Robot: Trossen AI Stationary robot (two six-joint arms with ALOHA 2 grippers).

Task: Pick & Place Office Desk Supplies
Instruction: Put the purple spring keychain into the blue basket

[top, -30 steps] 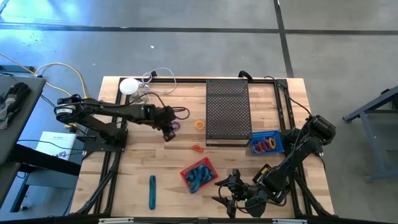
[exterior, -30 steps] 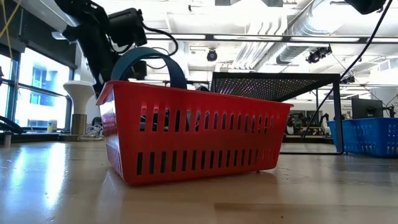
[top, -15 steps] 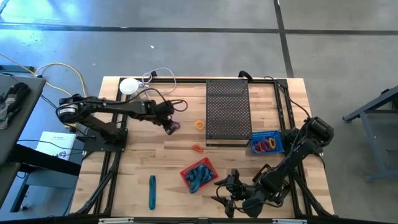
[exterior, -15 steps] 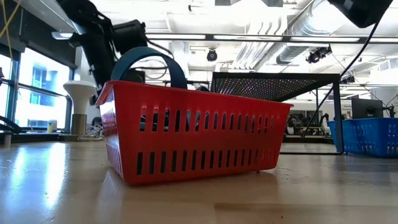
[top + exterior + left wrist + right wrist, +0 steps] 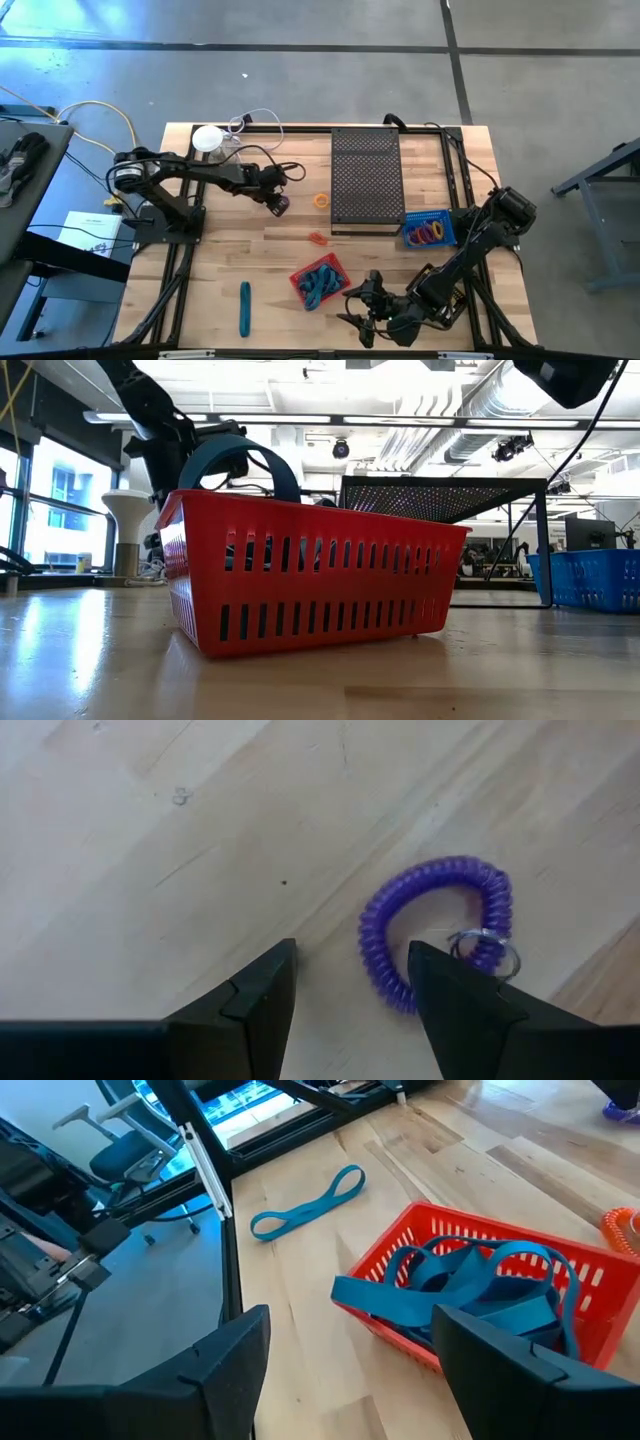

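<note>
Left pincer [image 5: 350, 995] hangs released over the purple coil loop [image 5: 435, 928] on the desk [image 5: 250, 250], toward the far edge, left of the black tray [image 5: 365, 180]. Loop lies flat, offset toward one finger, not centred. Left arm far nearer. Right pincer [image 5: 358, 305] waits spread at the near edge.

Coiled loop [image 5: 283, 203] left of perforated tray [image 5: 365, 180]; basket [image 5: 319, 281] near table's [image 5: 220, 260] front edge.
</note>
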